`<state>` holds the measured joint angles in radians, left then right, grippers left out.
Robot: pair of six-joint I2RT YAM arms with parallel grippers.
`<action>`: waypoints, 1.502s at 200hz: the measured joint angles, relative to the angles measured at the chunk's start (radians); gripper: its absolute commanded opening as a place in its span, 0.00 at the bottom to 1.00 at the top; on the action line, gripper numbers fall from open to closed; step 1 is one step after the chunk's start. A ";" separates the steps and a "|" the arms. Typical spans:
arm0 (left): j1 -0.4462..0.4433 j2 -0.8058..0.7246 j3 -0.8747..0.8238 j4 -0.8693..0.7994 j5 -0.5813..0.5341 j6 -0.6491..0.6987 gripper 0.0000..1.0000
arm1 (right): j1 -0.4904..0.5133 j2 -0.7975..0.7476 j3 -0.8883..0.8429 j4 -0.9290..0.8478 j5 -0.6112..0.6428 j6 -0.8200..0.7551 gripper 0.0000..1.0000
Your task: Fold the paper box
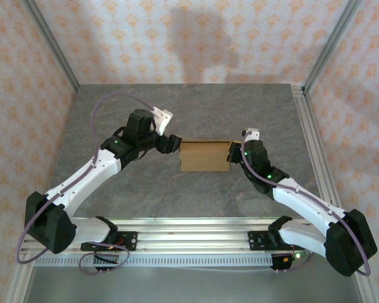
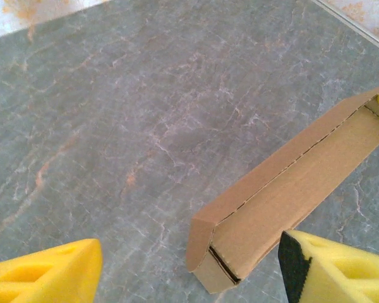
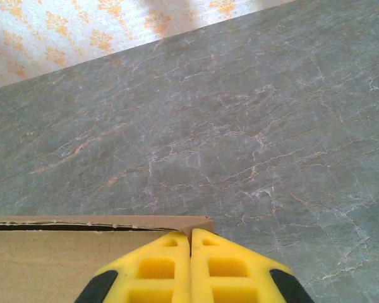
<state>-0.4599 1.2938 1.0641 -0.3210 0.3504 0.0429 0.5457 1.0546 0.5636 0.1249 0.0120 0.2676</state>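
A: Where's the paper box [image 1: 204,156]?
B: Mid-table [image 1: 145,189], between the arms. The left gripper [image 1: 173,142] gapes open at its left end. The right gripper [image 3: 191,240] is closed, fingers together at the right corner.
A: Risk?
B: Probably a sideways shove sliding it, or the half-closed flap springing up. Whether the closed fingers pinch cardboard is hidden

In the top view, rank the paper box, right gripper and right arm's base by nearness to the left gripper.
1. paper box, just right of the left gripper.
2. right gripper, at the box's far end.
3. right arm's base, on the near-right rail.
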 measured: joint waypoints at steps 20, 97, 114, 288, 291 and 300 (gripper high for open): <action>-0.003 0.025 0.016 -0.047 0.000 -0.020 0.56 | 0.000 0.002 0.006 -0.006 -0.011 -0.006 0.02; -0.062 0.159 0.097 -0.141 0.003 -0.024 0.49 | 0.002 0.005 0.007 -0.008 -0.017 -0.007 0.02; -0.062 0.166 0.100 -0.144 0.003 -0.018 0.41 | 0.002 0.007 0.007 -0.008 -0.019 -0.007 0.02; -0.062 0.188 0.126 -0.170 -0.045 -0.024 0.20 | 0.002 0.013 0.007 -0.005 -0.020 -0.007 0.02; -0.062 0.188 0.127 -0.170 -0.045 -0.026 0.20 | 0.002 0.013 0.007 -0.005 -0.020 -0.007 0.02; -0.062 0.188 0.127 -0.170 -0.045 -0.026 0.19 | 0.002 0.013 0.007 -0.005 -0.020 -0.007 0.02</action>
<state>-0.5220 1.4822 1.1908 -0.4911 0.3050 0.0166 0.5472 1.0672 0.5709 0.1200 -0.0082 0.2604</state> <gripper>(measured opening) 0.199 0.048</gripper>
